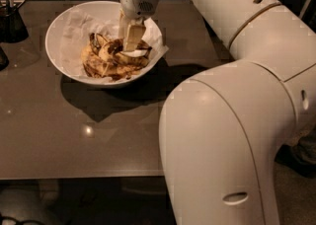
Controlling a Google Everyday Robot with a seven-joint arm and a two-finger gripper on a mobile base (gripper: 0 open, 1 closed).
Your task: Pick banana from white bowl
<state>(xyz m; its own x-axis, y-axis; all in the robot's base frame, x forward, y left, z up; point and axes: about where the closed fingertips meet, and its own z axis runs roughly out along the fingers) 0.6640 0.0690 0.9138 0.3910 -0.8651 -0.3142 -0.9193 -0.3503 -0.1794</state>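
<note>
Reaching: my arm [232, 26] comes over the right side of the table [74, 135] and bends down into the white bowl [54, 34].
Gripper: my gripper [132, 41] is low inside the right half of the bowl, down among the fruit; it is shut, but whether it is pinching anything, I cannot tell.
Banana: the banana [114, 52] lies in the bowl, dull yellow with dark brown blotches, heaped with other brown-spotted pieces just left of and beneath my gripper.
White bowl: it stands on the far left part of the table, lined with crumpled white paper [74, 24] that laps over its right rim.
Table: grey-brown and glossy, with the bowl's shadow falling in front.
Dark container: a dark container [11, 21] stands at the table's far left edge, apart from the bowl.
</note>
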